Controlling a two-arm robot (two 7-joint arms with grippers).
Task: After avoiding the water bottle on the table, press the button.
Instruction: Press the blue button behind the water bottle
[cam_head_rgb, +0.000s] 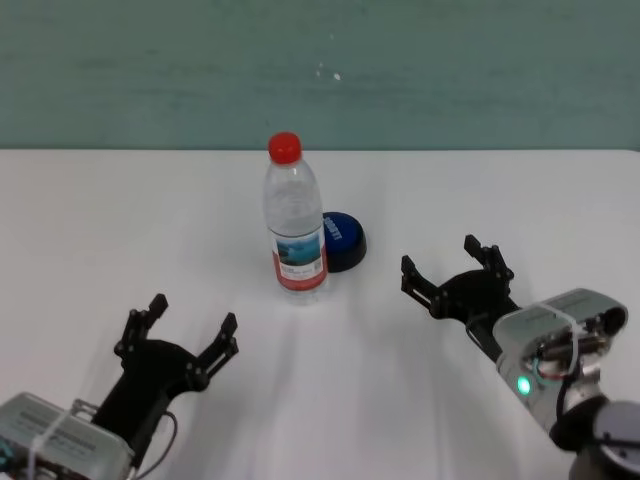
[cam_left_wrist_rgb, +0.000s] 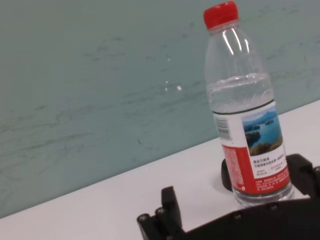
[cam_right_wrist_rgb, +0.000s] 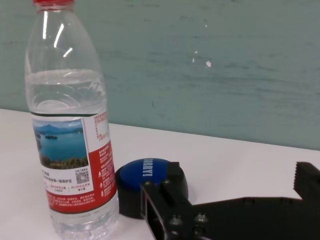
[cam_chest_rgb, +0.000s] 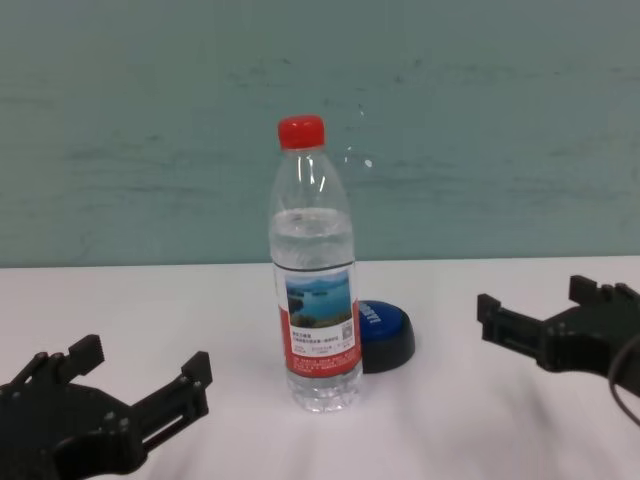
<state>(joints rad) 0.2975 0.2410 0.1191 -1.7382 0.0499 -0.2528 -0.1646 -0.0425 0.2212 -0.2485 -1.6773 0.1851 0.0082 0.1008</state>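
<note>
The water bottle (cam_head_rgb: 294, 220) stands upright in the middle of the white table (cam_head_rgb: 100, 230), with a red cap and a lake label. It also shows in the chest view (cam_chest_rgb: 313, 290), the left wrist view (cam_left_wrist_rgb: 247, 115) and the right wrist view (cam_right_wrist_rgb: 70, 130). The blue button (cam_head_rgb: 342, 240) sits just behind and to the right of the bottle, touching or nearly touching it; it also shows in the chest view (cam_chest_rgb: 385, 333) and the right wrist view (cam_right_wrist_rgb: 150, 181). My right gripper (cam_head_rgb: 456, 265) is open and empty, to the right of the button. My left gripper (cam_head_rgb: 192, 330) is open and empty near the front left.
A teal wall (cam_head_rgb: 320, 70) runs along the table's far edge. Bare tabletop lies to the left and right of the bottle.
</note>
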